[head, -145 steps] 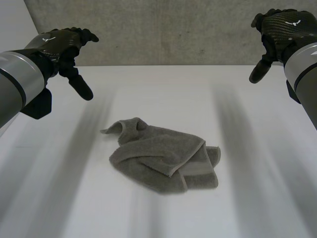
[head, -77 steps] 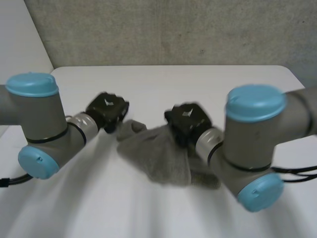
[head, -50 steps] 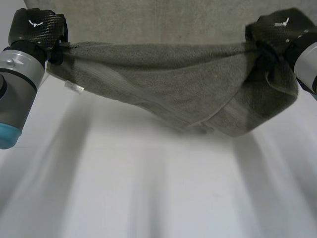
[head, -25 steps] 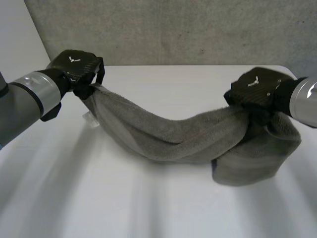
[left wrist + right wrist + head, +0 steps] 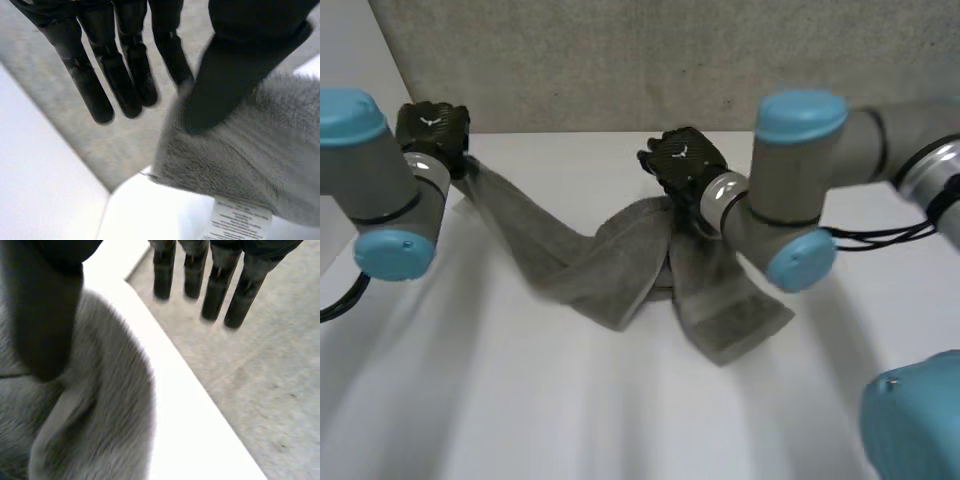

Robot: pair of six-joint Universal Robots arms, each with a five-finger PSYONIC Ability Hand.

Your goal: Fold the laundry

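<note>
The grey towel is stretched in a loose band over the far half of the white counter. One end of it goes up to the left hand, which is at the far left corner of the counter. From there the band runs down toward the middle of the counter, where it is twisted and bunched. It then rises to the right hand, which is near the middle of the far edge. Below the right hand, another part of the towel lies flat on the counter and points toward the near right side.

In the left wrist view the left hand has its thumb across a corner of the towel and pinches it against the nearest finger. The other fingers are straight and do not touch the cloth. A white label hangs from the towel's edge just beside this corner, above the counter.

In the right wrist view the right hand is wide. Its fingers are straight and well apart from the towel. Only the thumb lies on the cloth, which is bunched under it beside the counter's edge.

Both arms, the left and the right, are bent low over the counter.
</note>
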